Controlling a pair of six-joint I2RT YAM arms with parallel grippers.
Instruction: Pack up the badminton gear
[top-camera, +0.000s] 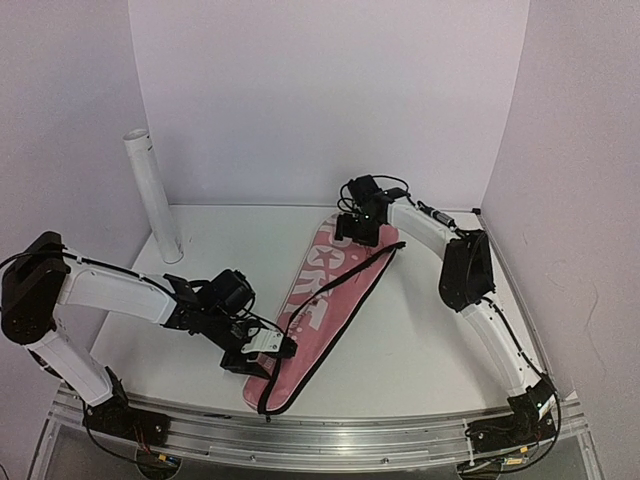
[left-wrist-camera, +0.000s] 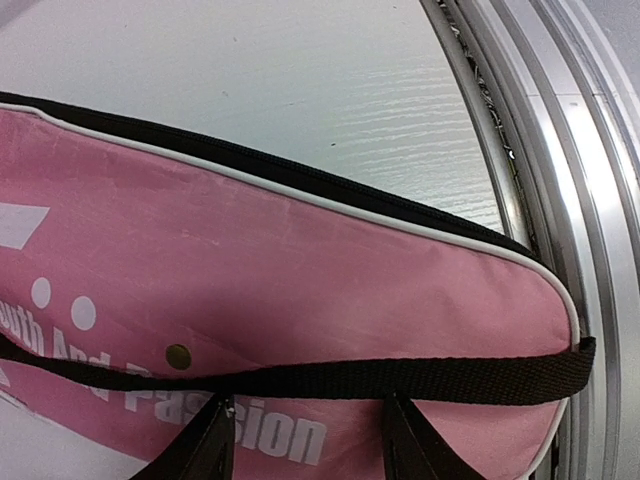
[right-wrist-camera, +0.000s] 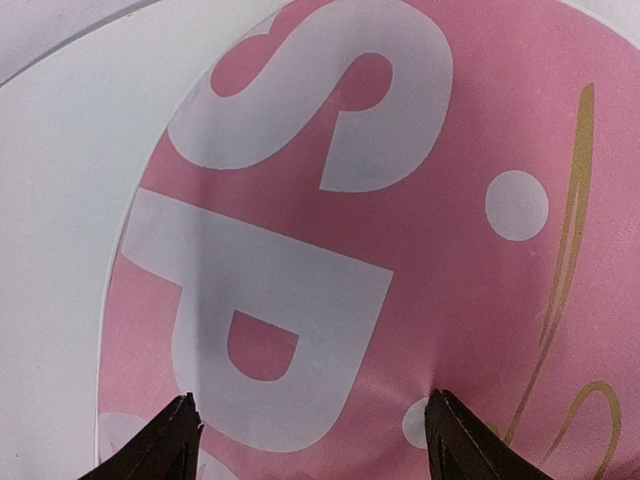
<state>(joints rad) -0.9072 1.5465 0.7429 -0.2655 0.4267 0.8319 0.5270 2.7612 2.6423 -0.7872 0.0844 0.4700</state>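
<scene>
The rackets and shuttlecocks are out of view in every frame. The long pink bag (top-camera: 335, 290) lies closed and flat on the table, wide end far, narrow end near the front. My left gripper (top-camera: 264, 354) is open over the narrow end; in the left wrist view its fingertips (left-wrist-camera: 215, 440) sit just below the black strap (left-wrist-camera: 400, 380) across the bag (left-wrist-camera: 300, 260). My right gripper (top-camera: 357, 232) is open wide over the wide end. In the right wrist view its fingertips (right-wrist-camera: 455, 440) press on the pink fabric (right-wrist-camera: 450, 300) at the white SPORT lettering.
A tall white tube (top-camera: 153, 195) stands upright at the back left near the wall. The aluminium rail (top-camera: 330, 430) runs along the front edge, close to the bag's narrow end, and also shows in the left wrist view (left-wrist-camera: 590, 200). White walls enclose three sides.
</scene>
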